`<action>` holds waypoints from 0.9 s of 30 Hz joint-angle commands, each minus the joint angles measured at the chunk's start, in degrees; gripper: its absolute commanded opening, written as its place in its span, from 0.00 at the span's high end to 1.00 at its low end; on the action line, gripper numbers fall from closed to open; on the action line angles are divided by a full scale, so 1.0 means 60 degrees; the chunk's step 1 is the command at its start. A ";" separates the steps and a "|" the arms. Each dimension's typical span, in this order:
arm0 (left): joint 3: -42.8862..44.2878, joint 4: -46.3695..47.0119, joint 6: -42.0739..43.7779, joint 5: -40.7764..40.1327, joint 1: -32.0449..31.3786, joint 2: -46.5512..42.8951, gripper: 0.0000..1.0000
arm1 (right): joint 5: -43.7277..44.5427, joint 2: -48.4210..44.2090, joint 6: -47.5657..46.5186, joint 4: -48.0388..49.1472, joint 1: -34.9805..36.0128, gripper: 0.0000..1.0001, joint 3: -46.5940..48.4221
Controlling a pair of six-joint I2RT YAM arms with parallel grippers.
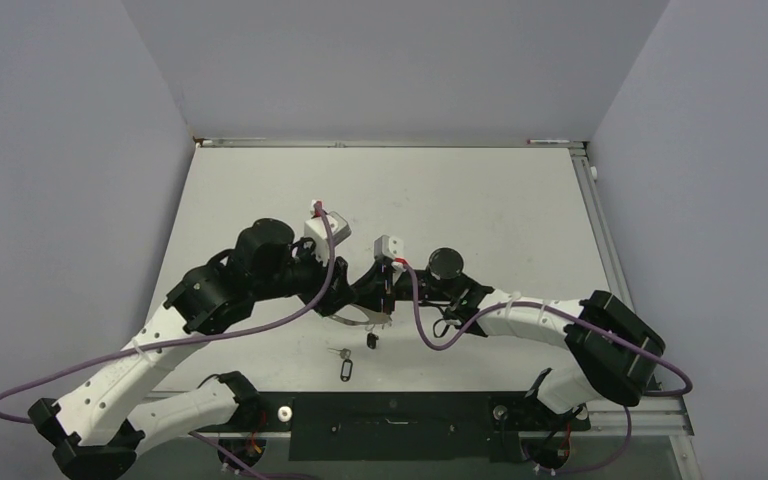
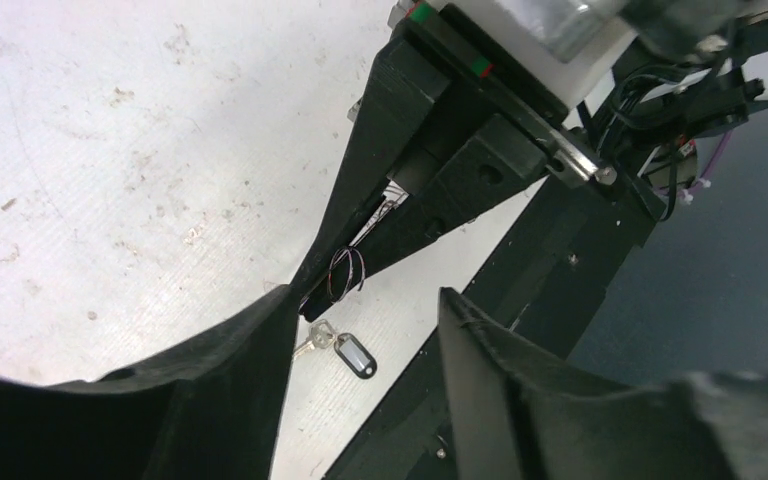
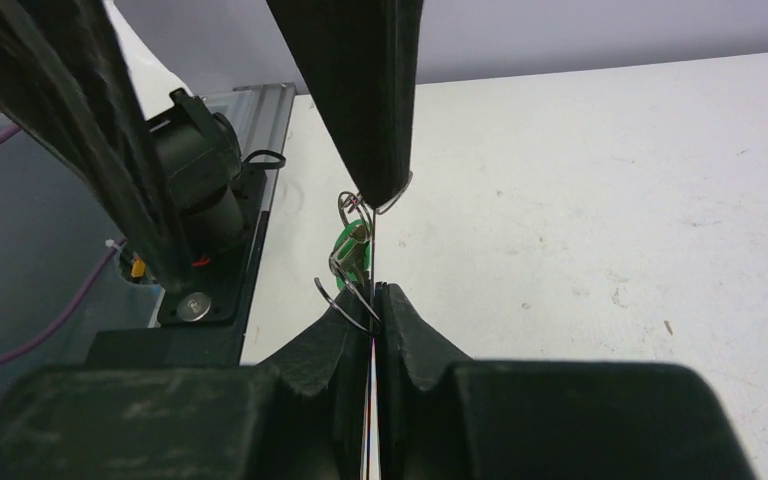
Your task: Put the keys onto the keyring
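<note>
My right gripper is shut on a thin wire keyring, held well above the white table. A green tag with a small silvery key hangs on the wire just past the fingertips. My left gripper is open, nothing between its fingers; one finger comes down from above, its tip close to the wire. In the top view both grippers meet at mid-table. Another silvery key lies on the table joined to a black tag, below the grippers.
The black base plate runs along the near table edge, close to the lying key. Purple cables loop from both wrists. Grey walls enclose the table at the back and sides, and a metal rail lines the right edge.
</note>
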 commanded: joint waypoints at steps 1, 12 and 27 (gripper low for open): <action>0.0013 0.1110 -0.0276 -0.0277 -0.0020 -0.0839 0.44 | 0.0196 -0.0517 0.0053 0.0940 -0.0013 0.95 -0.0057; -0.3574 0.5103 0.0558 0.0556 -0.0034 -0.4757 0.46 | 0.0691 -0.1216 0.0800 0.0769 -0.0004 0.95 -0.0068; -0.5914 0.8299 0.2901 0.2006 -0.0031 -0.5903 0.62 | 0.2180 -0.1789 0.1144 -0.0569 0.1394 0.95 0.0217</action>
